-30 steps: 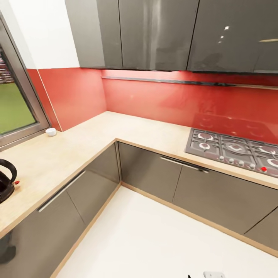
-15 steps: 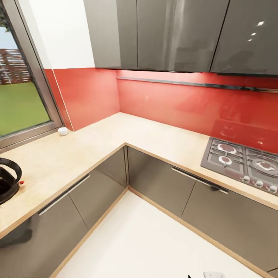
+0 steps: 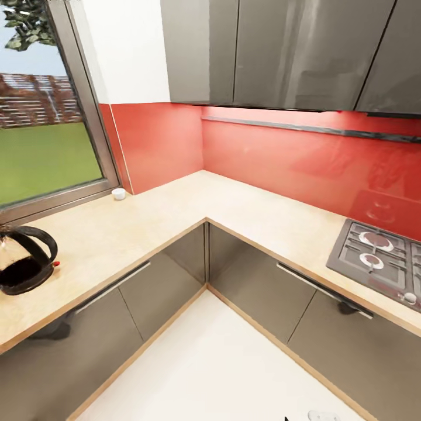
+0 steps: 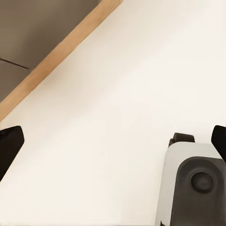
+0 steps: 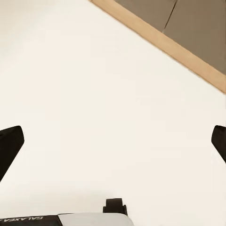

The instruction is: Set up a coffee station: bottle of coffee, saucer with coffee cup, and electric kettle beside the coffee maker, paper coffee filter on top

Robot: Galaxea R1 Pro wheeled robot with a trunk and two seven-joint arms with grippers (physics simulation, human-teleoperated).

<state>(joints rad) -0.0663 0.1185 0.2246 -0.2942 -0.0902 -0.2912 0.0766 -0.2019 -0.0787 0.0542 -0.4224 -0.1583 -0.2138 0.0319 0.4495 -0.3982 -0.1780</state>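
Kettle (image 3: 26, 259) and cup (image 3: 118, 193) (well apart) on the surface (image 3: 134, 225). My left claw (image 4: 113, 141) and right claw (image 5: 113, 141): fingers spread wide, empty, over floor (image 4: 108, 117).

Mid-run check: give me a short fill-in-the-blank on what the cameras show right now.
The squat black kettle with the looping handle stands on the tan ____. The tiny white cup sits below the ____. The grey gas hob has a glossy ____ backsplash behind it.

Missing words: countertop; window; red

kitchen | L-shaped countertop (image 3: 175, 216) | gas hob (image 3: 380, 251) | red backsplash (image 3: 280, 158)
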